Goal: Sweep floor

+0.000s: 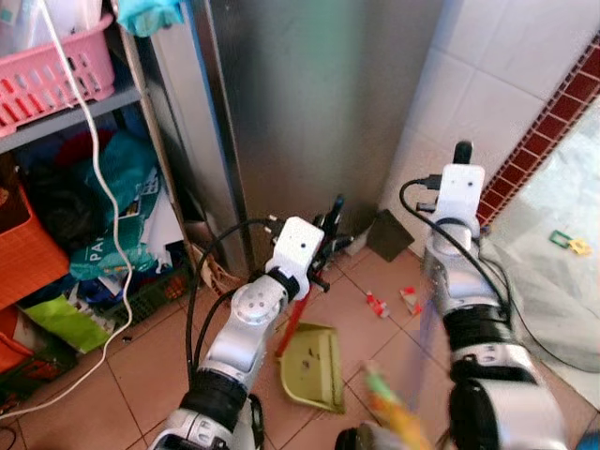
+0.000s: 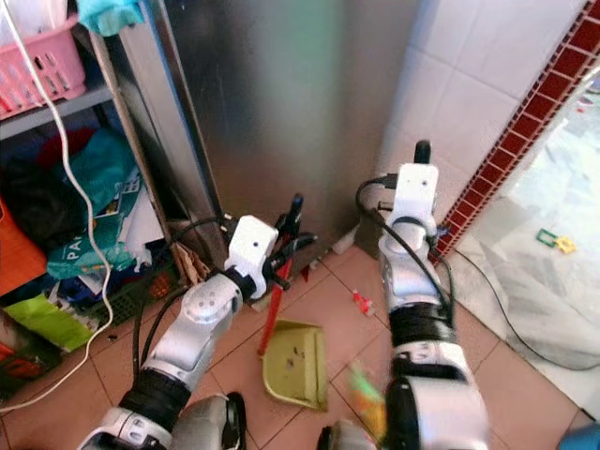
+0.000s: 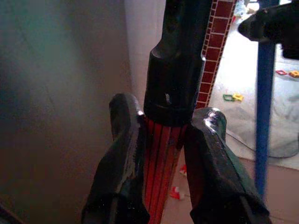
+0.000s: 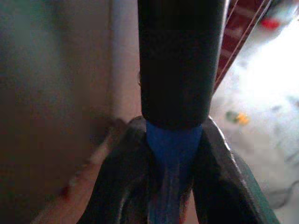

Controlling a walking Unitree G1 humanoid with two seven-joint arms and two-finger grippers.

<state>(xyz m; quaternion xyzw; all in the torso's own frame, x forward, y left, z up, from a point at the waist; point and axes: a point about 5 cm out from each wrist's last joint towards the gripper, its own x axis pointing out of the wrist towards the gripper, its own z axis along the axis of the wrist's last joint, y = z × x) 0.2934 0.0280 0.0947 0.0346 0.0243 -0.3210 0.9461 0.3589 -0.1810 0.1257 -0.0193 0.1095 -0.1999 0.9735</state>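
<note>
Nearest first: my right claw (image 4: 175, 154) is clamped on the blue broom handle (image 4: 173, 140), just under its black end grip (image 4: 175, 60); my left claw (image 3: 163, 154) is closed round the red dustpan handle (image 3: 161, 158), right below its black cap (image 3: 175, 56). Both poles look light and stiff, plastic or thin tube by my guess, so little weight but long leverage: any twist at the wrist swings the far end a lot. Smooth shafts could rotate in the pads; the step under each black sleeve is a sensible place to hold, since it stops the pole sliding down. Green dustpan (image 1: 311, 364) sits on the floor tiles (image 1: 150, 375) between my arms, mouth roughly toward the broom side; thin plastic, likely to skid or tip if pushed hard. Broom head (image 1: 389, 403) is only a green-yellow blur low in the head views, cut off by the frame, so I can't tell bristle contact with the floor. Further out, small red scraps (image 1: 377, 304) lie on the tiles near the steel cabinet (image 1: 309, 112); what they are is too small to tell. A dark flat piece (image 1: 387, 234) leans in the corner at the white wall tiles (image 1: 487, 84); can't identify it. Shelf clutter (image 1: 94, 216) and a white cable (image 1: 103, 197) on the left; the cable's floor run is a snag risk.
</note>
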